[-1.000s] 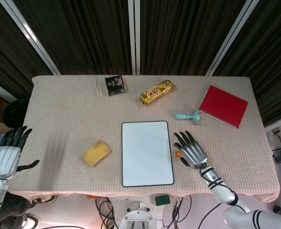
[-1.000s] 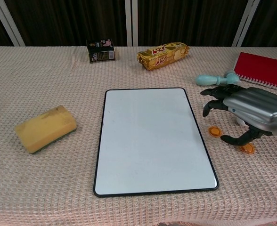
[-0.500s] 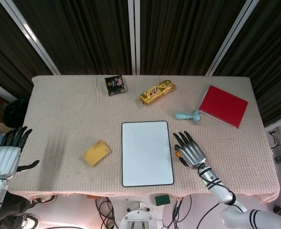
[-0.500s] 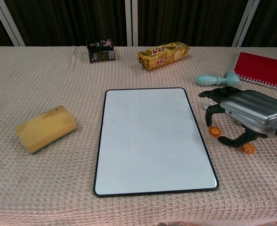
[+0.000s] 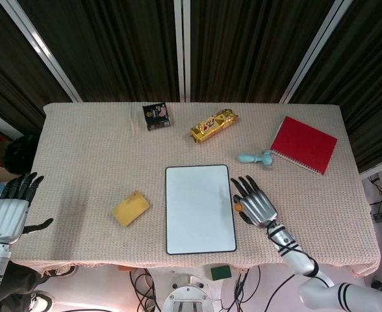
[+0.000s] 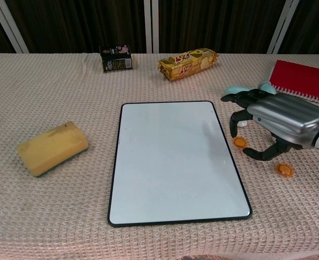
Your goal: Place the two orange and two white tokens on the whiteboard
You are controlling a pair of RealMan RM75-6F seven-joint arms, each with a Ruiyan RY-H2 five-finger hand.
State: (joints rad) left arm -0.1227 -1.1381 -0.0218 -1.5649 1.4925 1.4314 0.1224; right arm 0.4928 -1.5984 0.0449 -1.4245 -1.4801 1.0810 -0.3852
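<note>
- Slowly, over the last second, the right hand has slid toward the whiteboard, and one orange token has travelled with it, carried between the fingertips and thumb from further out to a spot just beside the board's right edge.
- That motion suggests, to my eye, a lift rather than a sweep: the token is almost at the rim but not yet on the white surface, so none of the four looks placed.
- This nearer token is held at the hand's curled fingertips, between them and the thumb.
- A second orange token sits on the cloth on the near side of the hand, apart from it and well off the board.
- White tokens: I can't pick them out with any confidence; something pale peeks out by the fingers.
- Right hand holds an orange token, fingers spread and arched over the cloth; the left hand hangs off the table's left edge, fingers apart and holding nothing.
</note>
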